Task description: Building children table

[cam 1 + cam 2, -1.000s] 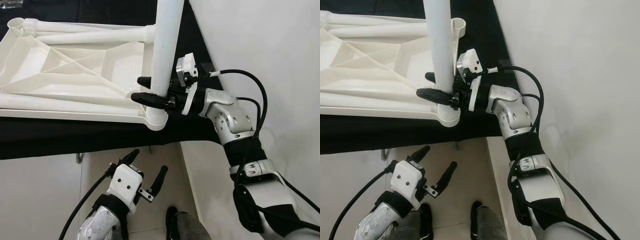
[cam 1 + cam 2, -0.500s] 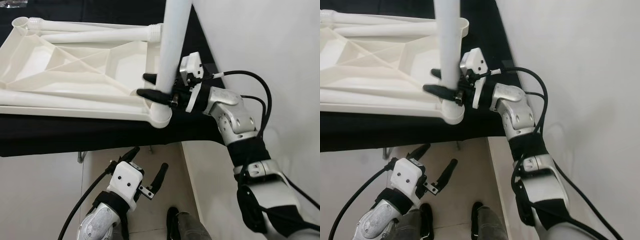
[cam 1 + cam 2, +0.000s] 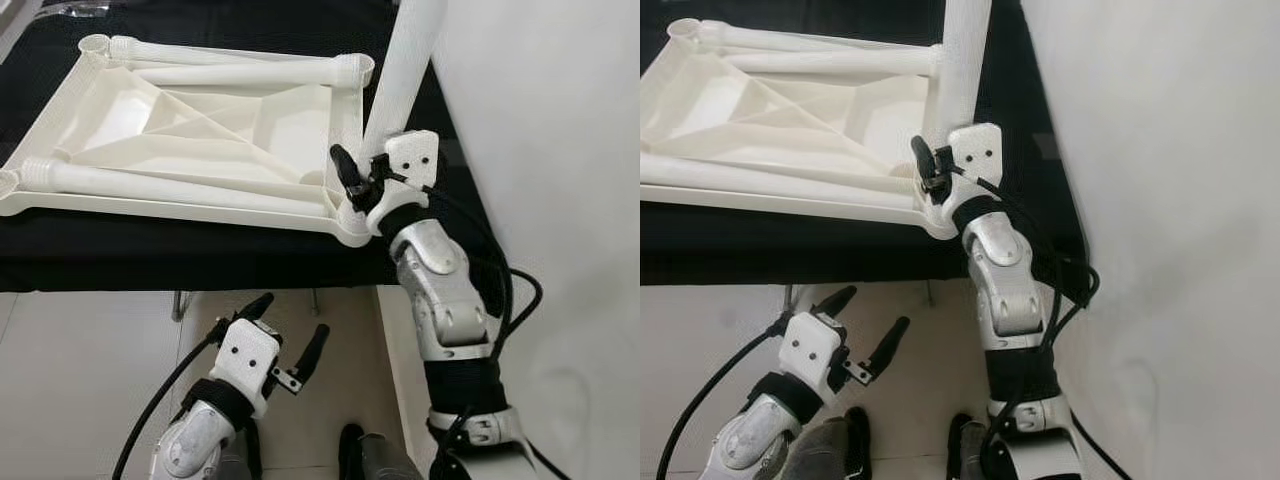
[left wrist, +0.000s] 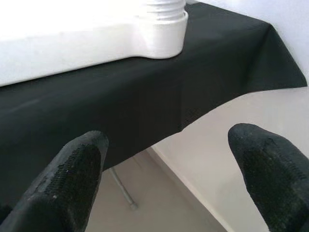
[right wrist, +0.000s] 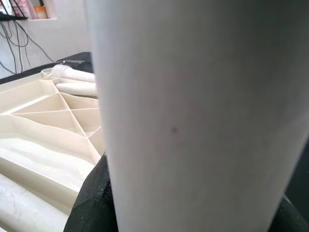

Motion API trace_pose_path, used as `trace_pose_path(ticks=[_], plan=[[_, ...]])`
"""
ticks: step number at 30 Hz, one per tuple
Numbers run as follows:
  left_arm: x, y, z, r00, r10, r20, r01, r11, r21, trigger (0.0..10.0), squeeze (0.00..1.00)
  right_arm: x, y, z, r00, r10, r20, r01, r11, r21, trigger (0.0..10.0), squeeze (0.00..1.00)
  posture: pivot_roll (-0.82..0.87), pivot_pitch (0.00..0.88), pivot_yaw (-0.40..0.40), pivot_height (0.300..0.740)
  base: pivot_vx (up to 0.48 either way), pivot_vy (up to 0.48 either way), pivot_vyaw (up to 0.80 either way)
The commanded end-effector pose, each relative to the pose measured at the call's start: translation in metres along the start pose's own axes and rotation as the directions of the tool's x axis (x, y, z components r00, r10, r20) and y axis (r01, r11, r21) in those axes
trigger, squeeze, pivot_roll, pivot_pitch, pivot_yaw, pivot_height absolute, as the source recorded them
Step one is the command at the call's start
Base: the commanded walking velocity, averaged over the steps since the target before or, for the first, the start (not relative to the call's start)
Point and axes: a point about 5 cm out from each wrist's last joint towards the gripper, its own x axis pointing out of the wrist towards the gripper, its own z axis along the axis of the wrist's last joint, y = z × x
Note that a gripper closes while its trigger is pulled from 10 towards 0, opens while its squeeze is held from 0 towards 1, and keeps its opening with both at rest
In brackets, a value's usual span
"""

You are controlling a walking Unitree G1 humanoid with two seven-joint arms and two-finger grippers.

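Your right gripper (image 3: 352, 183) is clamped low on the white leg (image 3: 400, 80) standing in the upturned tabletop's (image 3: 200, 130) corner socket on the bench (image 3: 150, 255). Smooth, light, stiff plastic: grip low. Left gripper (image 3: 285, 335) hangs open, empty.

Leg (image 3: 400, 80) upright — tabletop's (image 3: 200, 150) right-near corner.

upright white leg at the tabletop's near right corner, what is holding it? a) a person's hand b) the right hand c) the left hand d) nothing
b: the right hand has its black fingers closed around the upright leg just above the corner socket of the upturned tabletop, while the left hand hangs open below the black-covered table edge.
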Motion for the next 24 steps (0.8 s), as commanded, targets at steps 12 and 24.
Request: trace_pose_path(ticks=[12, 24], plan=[[-0.001, -0.003, -0.008, 1.0, -0.009, -0.018, 0.009, 1.0, -0.024, 10.0, 0.0, 0.004, 0.014, 0.004, 0.95, 0.313, 0.018, -0.313, 0.941, 0.128, 10.0, 1.0, 0.02, 0.288, -0.068, 0.74, 0.0, 0.0, 0.0], [0.0, -0.006, -0.01, 1.0, -0.008, -0.009, 0.008, 1.0, -0.016, 10.0, 0.0, 0.012, -0.016, 0.024, 0.733, 0.68, 0.036, -0.68, 0.733, -0.001, 10.0, 0.0, 0.05, 0.265, -0.08, 0.74, 0.0, 0.0, 0.0]])
